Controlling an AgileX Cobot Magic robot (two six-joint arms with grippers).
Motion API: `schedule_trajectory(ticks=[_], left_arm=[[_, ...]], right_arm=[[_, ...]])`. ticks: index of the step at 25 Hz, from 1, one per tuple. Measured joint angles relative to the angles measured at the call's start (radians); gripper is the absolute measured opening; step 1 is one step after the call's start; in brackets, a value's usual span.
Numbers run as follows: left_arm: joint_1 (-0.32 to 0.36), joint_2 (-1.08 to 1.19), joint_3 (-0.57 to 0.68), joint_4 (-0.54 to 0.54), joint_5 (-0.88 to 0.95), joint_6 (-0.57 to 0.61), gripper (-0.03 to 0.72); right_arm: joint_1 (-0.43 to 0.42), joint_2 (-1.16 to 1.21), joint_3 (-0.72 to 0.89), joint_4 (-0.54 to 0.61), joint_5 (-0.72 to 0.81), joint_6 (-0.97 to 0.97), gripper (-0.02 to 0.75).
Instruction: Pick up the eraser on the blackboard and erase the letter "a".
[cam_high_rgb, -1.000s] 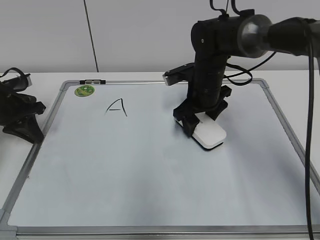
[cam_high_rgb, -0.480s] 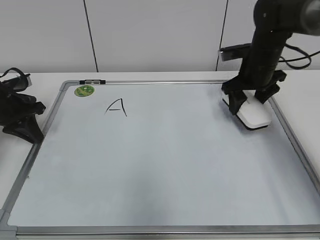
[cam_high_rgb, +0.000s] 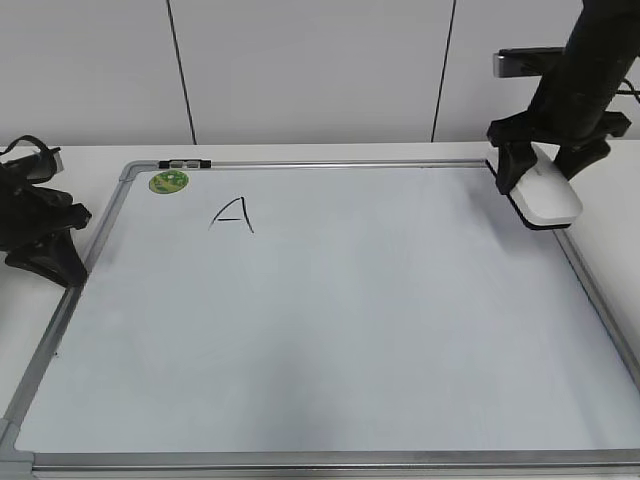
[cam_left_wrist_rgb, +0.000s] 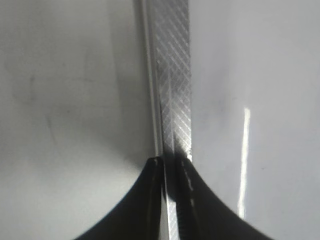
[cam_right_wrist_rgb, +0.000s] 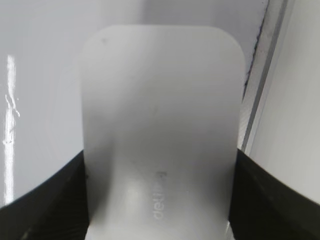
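Observation:
The blackboard (cam_high_rgb: 330, 320) is a white dry-erase board with a grey frame, lying flat on the table. My right gripper (cam_high_rgb: 545, 168) is shut on the white eraser (cam_high_rgb: 550, 198) and holds it over the board's right frame near the far right corner. In the right wrist view the eraser (cam_right_wrist_rgb: 160, 115) fills the space between the black fingers (cam_right_wrist_rgb: 160, 200), with the frame (cam_right_wrist_rgb: 260, 100) beside it. No lowercase "a" shows on the board. My left gripper (cam_high_rgb: 45, 240) rests off the board's left edge, shut and empty (cam_left_wrist_rgb: 171, 162), over the frame (cam_left_wrist_rgb: 172, 75).
An angular capital "A" (cam_high_rgb: 232, 214) is written in black at the board's far left. A round green sticker (cam_high_rgb: 169, 181) sits in the far left corner. White wall panels stand behind the table.
My right gripper has carried the eraser from the middle of the board to the right and farther back, to the right frame. The left arm has not moved.

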Motion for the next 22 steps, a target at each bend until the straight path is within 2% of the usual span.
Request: schedule_trajectory(ticks=[6, 14, 22], left_arm=[[0.0, 0.0, 0.0, 0.0, 0.0, 0.0, 0.038], [0.0, 0.0, 0.0, 0.0, 0.0, 0.0, 0.038], [0.0, 0.0, 0.0, 0.0, 0.0, 0.0, 0.039]], right_arm=[[0.0, -0.071, 0.141, 0.0, -0.006, 0.026, 0.534], [-0.002, -0.137, 0.37, 0.0, -0.151, 0.058, 0.534], [-0.04, -0.137, 0.426, 0.0, -0.257, 0.064, 0.533]])
